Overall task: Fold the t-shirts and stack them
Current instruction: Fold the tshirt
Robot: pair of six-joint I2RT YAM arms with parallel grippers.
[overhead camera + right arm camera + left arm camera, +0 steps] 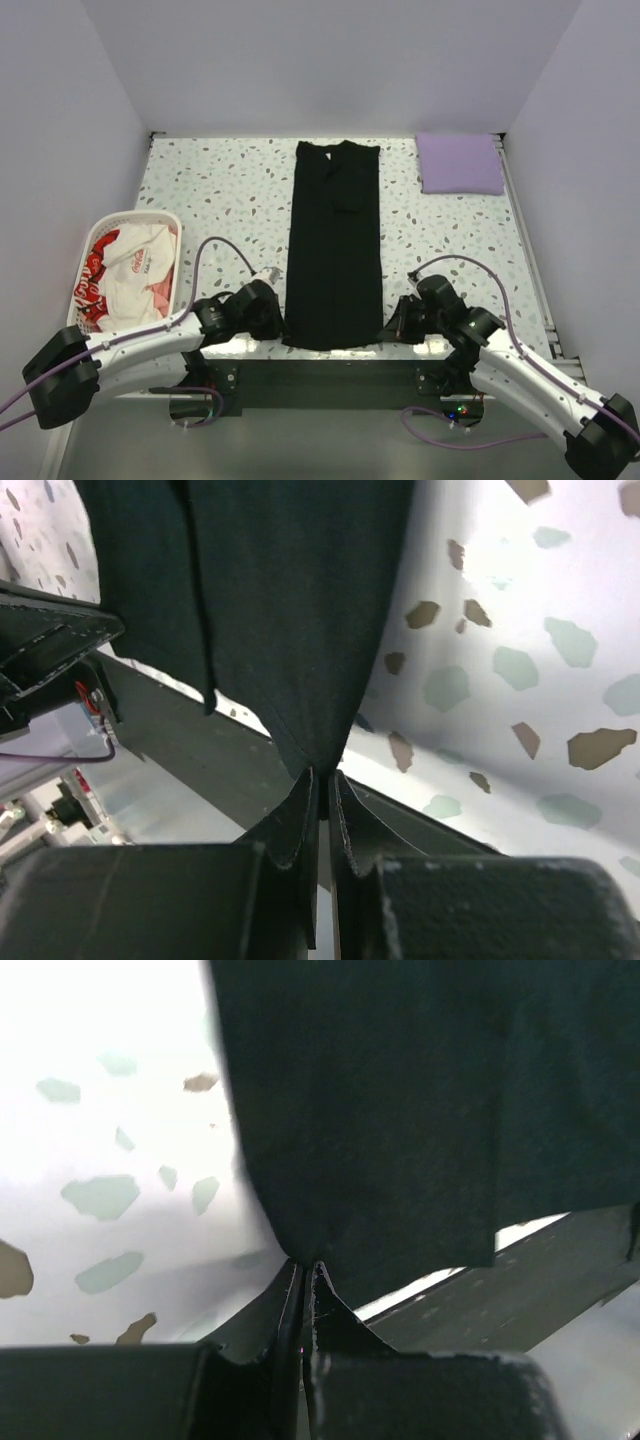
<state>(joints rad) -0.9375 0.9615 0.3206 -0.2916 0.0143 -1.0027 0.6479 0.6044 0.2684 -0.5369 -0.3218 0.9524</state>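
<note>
Pinching the black t-shirt (334, 250) at its near hem, one corner per arm. Nearest, at the front edge of the desk (230, 190): left jaws pressed together on the near left corner, the black t-shirt (400, 1110) drawn to a point between the two closed tips in the left wrist view. Same on the other side: right jaws clamped on the near right corner, the black t-shirt (290, 600) gathered to a peak at the meeting of the tips. Left arm (130, 350) and right arm (530, 370) reaching in from either side of the hem.

Further out, the rest of the black garment lying flat down the middle of the speckled desk as a long narrow strip, sleeves folded in, collar end toward the far edge. Off to the left, beside the left arm, a white basket (150, 216) holding the white t-shirt with red lettering (135, 262), crumpled. Farthest, at the far right corner, the lavender t-shirt (459, 163), folded into a neat rectangle, well apart from both pairs of jaws.
</note>
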